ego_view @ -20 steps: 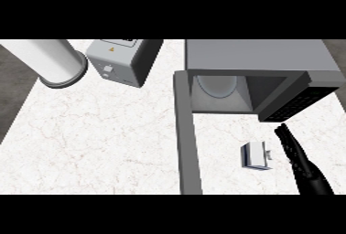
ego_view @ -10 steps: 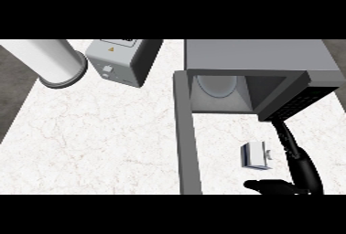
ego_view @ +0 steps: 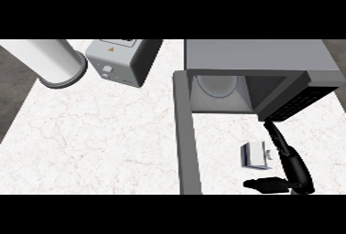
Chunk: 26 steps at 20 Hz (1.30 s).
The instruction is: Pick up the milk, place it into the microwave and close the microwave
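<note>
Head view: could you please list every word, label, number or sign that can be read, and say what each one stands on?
No text can be read.
Grey appliance: a dark label on its top with a yellow warning triangle; its wording is too small to read.
Microwave: the dark control panel shows only rows of dots, nothing readable.
Milk carton: no print can be made out.

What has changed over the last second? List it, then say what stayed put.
The right hand has come further into view beside the milk, its fingers straight and reaching up toward the microwave, its thumb now showing at the lower edge. It has not taken hold of the milk. The milk, the open microwave door, the toaster and the white cylinder stayed as they were.
</note>
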Each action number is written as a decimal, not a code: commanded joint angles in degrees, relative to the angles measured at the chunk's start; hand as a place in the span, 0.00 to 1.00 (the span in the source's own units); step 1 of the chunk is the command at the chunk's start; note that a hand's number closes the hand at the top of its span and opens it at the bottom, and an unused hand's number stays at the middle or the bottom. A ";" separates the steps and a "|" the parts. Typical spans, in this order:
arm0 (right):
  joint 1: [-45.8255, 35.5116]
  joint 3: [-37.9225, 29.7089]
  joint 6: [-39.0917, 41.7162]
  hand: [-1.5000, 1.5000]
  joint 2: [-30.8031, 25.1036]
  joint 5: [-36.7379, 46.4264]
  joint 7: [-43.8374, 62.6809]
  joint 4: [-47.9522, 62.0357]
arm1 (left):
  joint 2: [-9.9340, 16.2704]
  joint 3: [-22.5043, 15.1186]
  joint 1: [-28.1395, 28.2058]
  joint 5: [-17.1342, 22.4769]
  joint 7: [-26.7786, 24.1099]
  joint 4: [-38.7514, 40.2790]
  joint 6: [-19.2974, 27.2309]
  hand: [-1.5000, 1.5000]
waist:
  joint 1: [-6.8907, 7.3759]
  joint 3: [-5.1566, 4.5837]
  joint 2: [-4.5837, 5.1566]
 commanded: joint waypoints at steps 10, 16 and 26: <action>-9.18 -2.97 -11.08 0.00 -2.15 5.32 -16.05 26.51 | 0.22 5.16 1.59 4.57 -0.71 0.74 -5.62 0.00 | 0.22 0.05 0.13; -12.87 -2.54 -18.77 1.00 -4.03 10.08 -15.81 30.50 | -0.37 1.14 4.41 1.43 -4.33 0.57 -4.05 0.00 | 0.78 0.06 0.09; -22.04 -5.29 -23.14 1.00 -5.24 10.30 -21.51 43.82 | -0.36 1.23 3.29 1.49 -3.37 1.22 -4.64 0.00 | 0.76 0.10 0.21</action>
